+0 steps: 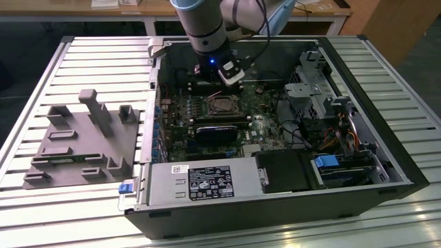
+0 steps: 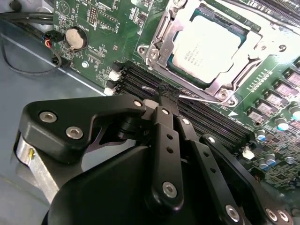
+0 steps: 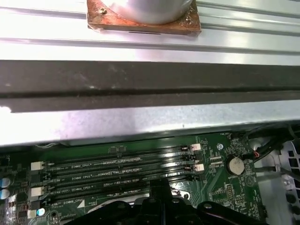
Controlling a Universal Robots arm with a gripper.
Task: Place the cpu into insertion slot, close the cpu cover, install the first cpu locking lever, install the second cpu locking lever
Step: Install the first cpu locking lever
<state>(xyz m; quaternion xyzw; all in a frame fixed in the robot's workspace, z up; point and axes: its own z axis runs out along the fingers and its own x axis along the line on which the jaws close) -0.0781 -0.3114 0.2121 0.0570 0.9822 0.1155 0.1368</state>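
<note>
Here, cpu point(image 2: 208, 44) within cpu cover point(image 2: 158, 37) in the second wrist view

Grey arm point(image 1: 205, 26) near-vertical, wrist tilted off straight down, black gripper point(image 2: 162, 97), its fingers point(image 2: 166, 140) closed tip to tip.

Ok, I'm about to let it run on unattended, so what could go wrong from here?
1. The gripper sits right at the thin locking lever, directly over the memory slots. A slip could scrape the slots or the board.
2. The cpu cover lies over the cpu, but this lever looks unlatched, so the cover might spring up.
</note>
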